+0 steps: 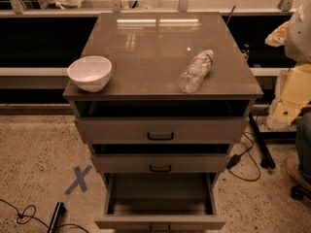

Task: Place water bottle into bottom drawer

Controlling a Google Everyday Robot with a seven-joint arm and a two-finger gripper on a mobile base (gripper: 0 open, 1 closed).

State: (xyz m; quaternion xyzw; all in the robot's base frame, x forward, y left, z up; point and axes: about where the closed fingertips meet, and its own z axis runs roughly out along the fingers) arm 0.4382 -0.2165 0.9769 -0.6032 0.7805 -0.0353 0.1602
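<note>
The water bottle (195, 71) is clear crinkled plastic and lies on its side on the right part of the cabinet top (150, 47), with its cap pointing to the far right. The bottom drawer (160, 222) is pulled out towards me and its inside shows nothing in it. The two shallower drawers above it are partly open. My gripper is in view, and nothing holds the bottle.
A white bowl (90, 73) stands at the front left corner of the cabinet top. Cables (245, 164) and a dark stand leg (260, 144) lie on the floor at the right. A blue tape X (77, 179) marks the floor at the left. My arm and gripper are at the right edge.
</note>
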